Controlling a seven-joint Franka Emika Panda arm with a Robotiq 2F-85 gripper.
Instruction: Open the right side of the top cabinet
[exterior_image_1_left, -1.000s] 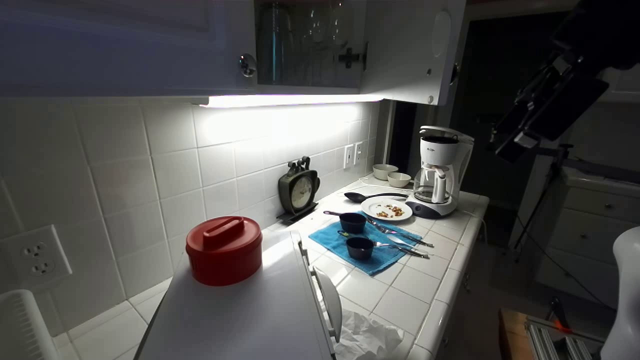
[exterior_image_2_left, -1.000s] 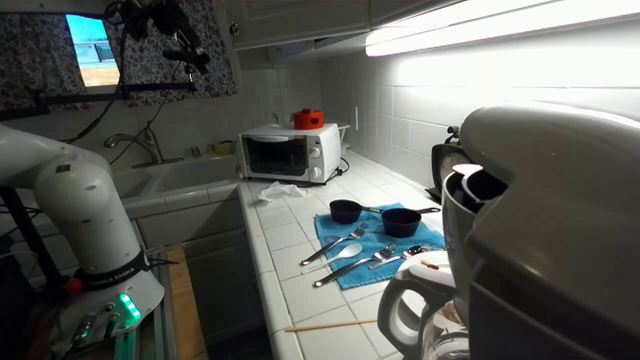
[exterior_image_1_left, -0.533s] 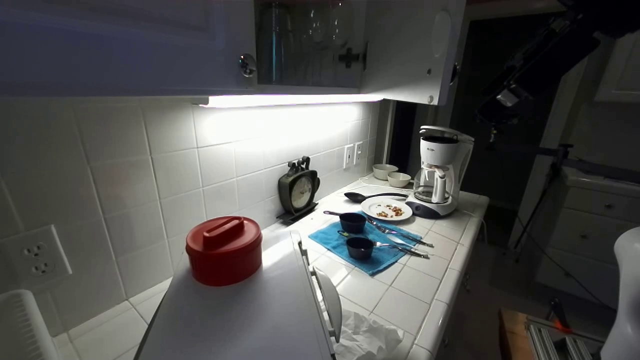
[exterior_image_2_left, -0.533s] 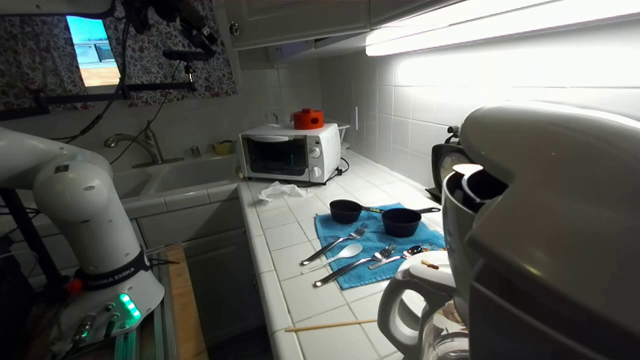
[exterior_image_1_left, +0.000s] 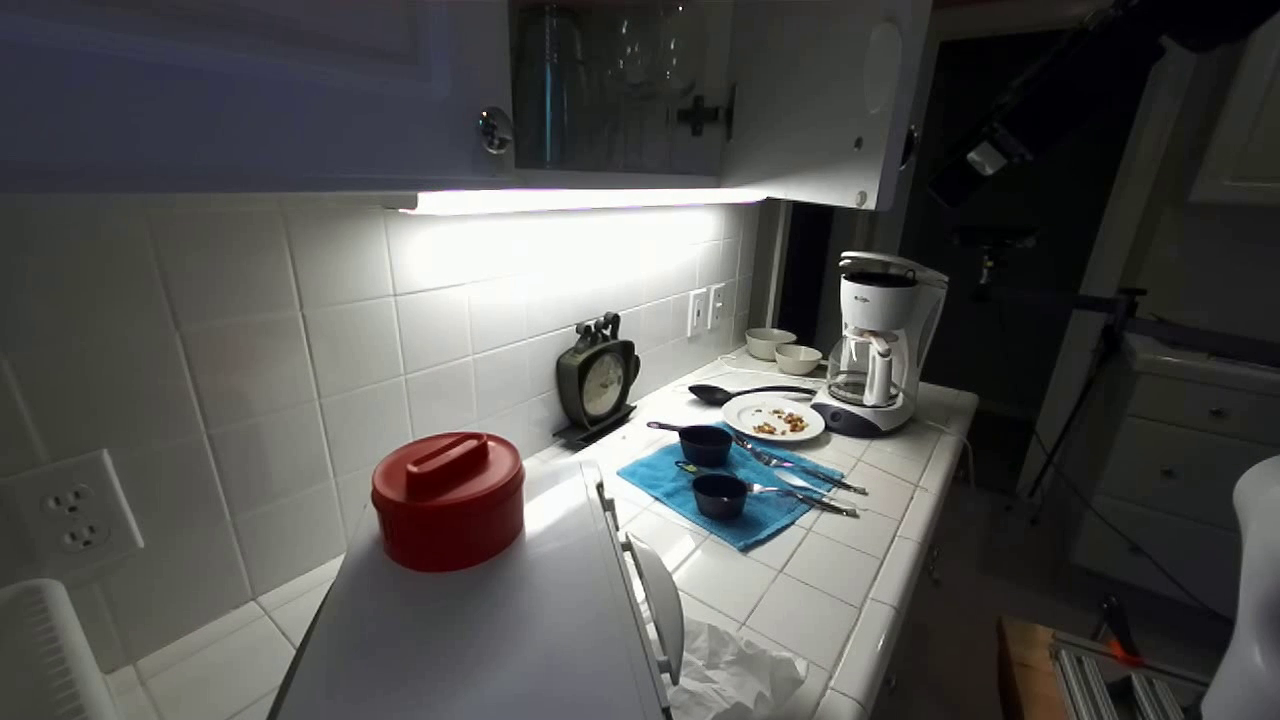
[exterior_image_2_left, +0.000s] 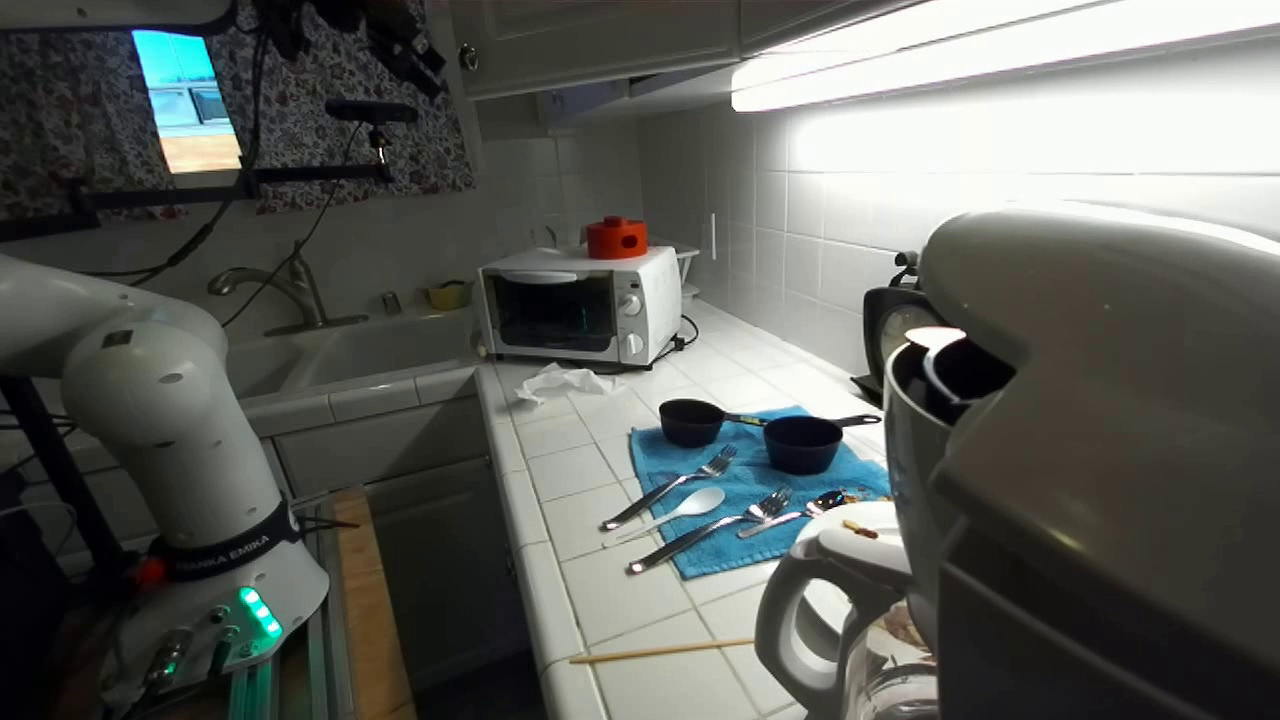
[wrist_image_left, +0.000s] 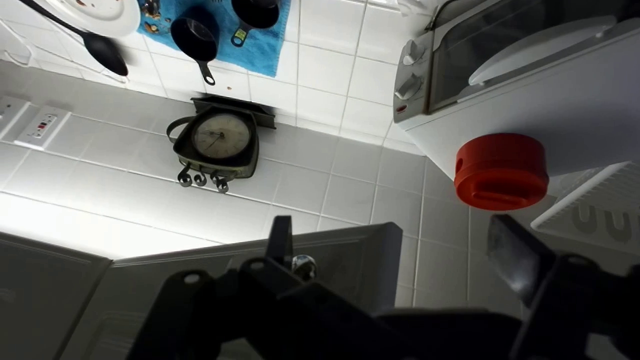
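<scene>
The gripper (wrist_image_left: 395, 247) shows jaws spread wide in the wrist view, one fingertip (wrist_image_left: 280, 240) just beside the silver knob (wrist_image_left: 306, 266) of the right-side door (wrist_image_left: 345, 260); contact is unclear. In an exterior view that door stands swung out from the top cabinet (exterior_image_1_left: 380, 110) toward the front edge of the counter (exterior_image_1_left: 885, 620), a coffee maker (exterior_image_1_left: 880, 305) near the far corner.

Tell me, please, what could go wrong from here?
First, in the wrist view the knob shows close beside one of the open jaws, though the gap is hard to judge; a bump might push the open right door towards closing. Second, glassware stands exposed in the top cabinet, so a hard jolt could perhaps topple it.
</scene>
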